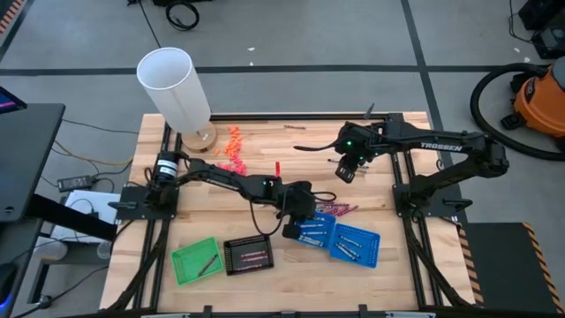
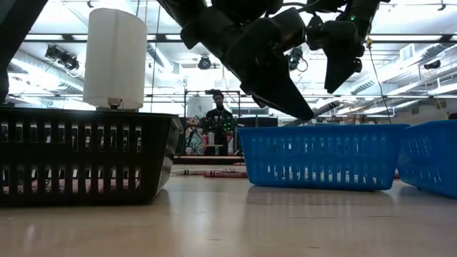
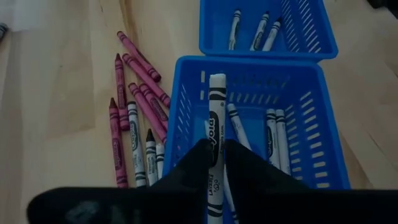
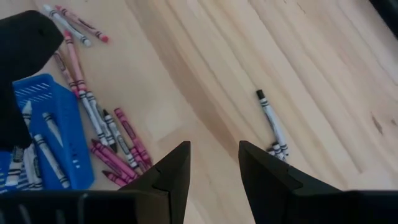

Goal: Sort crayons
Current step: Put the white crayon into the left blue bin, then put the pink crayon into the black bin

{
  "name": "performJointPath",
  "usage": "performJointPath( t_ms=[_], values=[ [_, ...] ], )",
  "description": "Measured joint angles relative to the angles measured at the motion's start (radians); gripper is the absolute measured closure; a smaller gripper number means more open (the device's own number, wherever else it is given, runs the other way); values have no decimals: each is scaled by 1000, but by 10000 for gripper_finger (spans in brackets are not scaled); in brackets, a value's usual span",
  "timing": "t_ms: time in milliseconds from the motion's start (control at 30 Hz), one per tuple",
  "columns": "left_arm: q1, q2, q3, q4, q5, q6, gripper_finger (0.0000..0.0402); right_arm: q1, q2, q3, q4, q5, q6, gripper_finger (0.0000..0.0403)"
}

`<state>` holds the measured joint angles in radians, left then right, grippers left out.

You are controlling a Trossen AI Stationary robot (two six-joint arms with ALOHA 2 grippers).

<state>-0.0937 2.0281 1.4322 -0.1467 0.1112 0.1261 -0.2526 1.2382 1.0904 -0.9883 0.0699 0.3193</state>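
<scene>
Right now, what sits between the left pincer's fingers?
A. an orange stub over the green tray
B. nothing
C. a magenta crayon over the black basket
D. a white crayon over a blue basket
D: the left wrist view shows the left pincer around a white crayon above the blue basket.

Floor: grey, crossed by dark lines (image 1: 415, 53) | Worktop (image 1: 265, 283): light wood planks | Furniture: dark desk corner (image 1: 26, 159) beside worktop | Equipment: orange shop vacuum (image 1: 540, 102) with black hose on floor | Ceiling: exposed ducts, bright strip lights (image 2: 400, 32) | Background: 1 person (image 2: 218, 118) among cluttered shelving
</scene>
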Motion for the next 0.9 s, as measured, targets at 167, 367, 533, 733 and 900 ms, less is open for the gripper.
performJointPath(
  t_ms=[167, 367, 533, 733, 900],
  values=[
    [6, -10, 0, -41, 2, -2, 294, 0, 0, 0, 1, 15, 3, 259],
    [42, -85, 0, -238, -21, -26, 277, 1, 0, 0, 9, 27, 3, 259],
    [48, -142, -2, -420, -77, -29, 284, 1, 0, 0, 72, 53, -27, 259],
    [70, -156, -31, -516, -90, -1, 286, 1, 6, 0, 205, 61, -65, 259],
    [100, -158, -116, -499, -91, -10, 286, 1, 12, 0, 228, 61, -67, 259]
  ],
)
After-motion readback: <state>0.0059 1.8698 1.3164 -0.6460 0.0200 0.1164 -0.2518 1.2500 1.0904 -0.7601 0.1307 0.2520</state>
